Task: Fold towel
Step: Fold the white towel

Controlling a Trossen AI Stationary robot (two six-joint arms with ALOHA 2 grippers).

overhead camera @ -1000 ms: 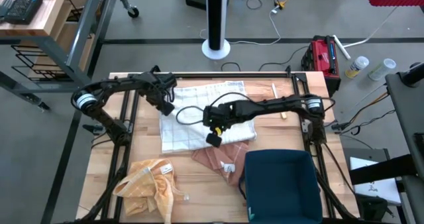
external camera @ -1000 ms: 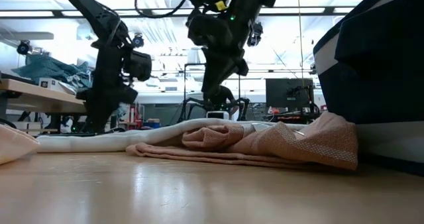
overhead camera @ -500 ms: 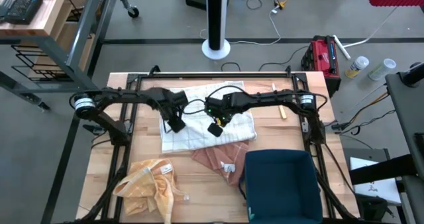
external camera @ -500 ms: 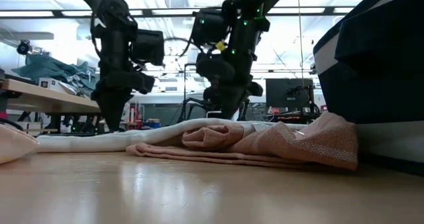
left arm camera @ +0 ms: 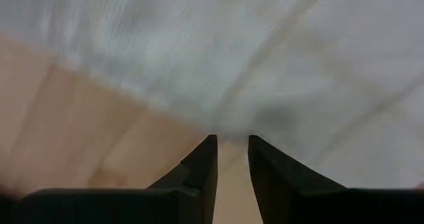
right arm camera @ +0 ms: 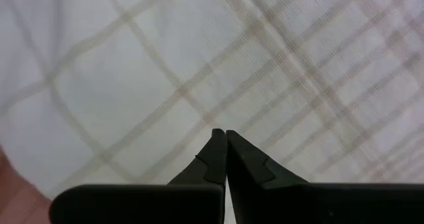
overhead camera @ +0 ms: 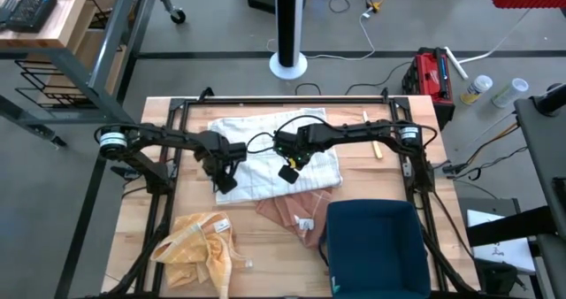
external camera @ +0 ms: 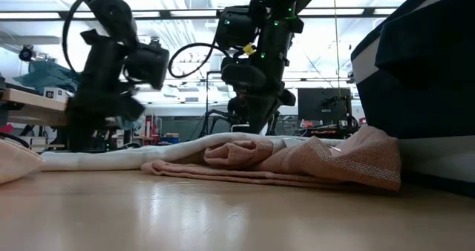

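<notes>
A white checked towel (overhead camera: 270, 153) lies spread on the table (overhead camera: 181, 212); in the low view the towel (external camera: 126, 157) is a low white band. My left gripper (overhead camera: 226, 180) (left arm camera: 230, 143) is at the towel's near-left corner, its fingers narrowly open over the towel's edge and the bare wood. It shows blurred in the low view (external camera: 100, 121). My right gripper (overhead camera: 290, 164) (right arm camera: 222, 135) (external camera: 256, 126) is shut and points down at the towel's middle. My right gripper's shut fingers (right arm camera: 233, 159) come from above, pointing down at the checked middle of the towel (right arm camera: 199, 71). I cannot tell whether they touch it. My left gripper shows no contact with the towel's edge (left arm camera: 165, 111).
A pink cloth (overhead camera: 296, 212) (external camera: 297, 162) lies crumpled against the towel's near edge. A dark blue bin (overhead camera: 376, 246) (external camera: 423, 80) stands near-right. A yellow cloth (overhead camera: 199, 246) is bunched near-left. A thin wooden stick (overhead camera: 370, 131) lies to the right of the towel.
My left gripper has swung from beyond the towel's far-left part toward the table's near edge, down along the towel's left side to its near-left corner. My right gripper has moved slightly toward the far edge and come lower over the towel. The towel has stayed flat.
</notes>
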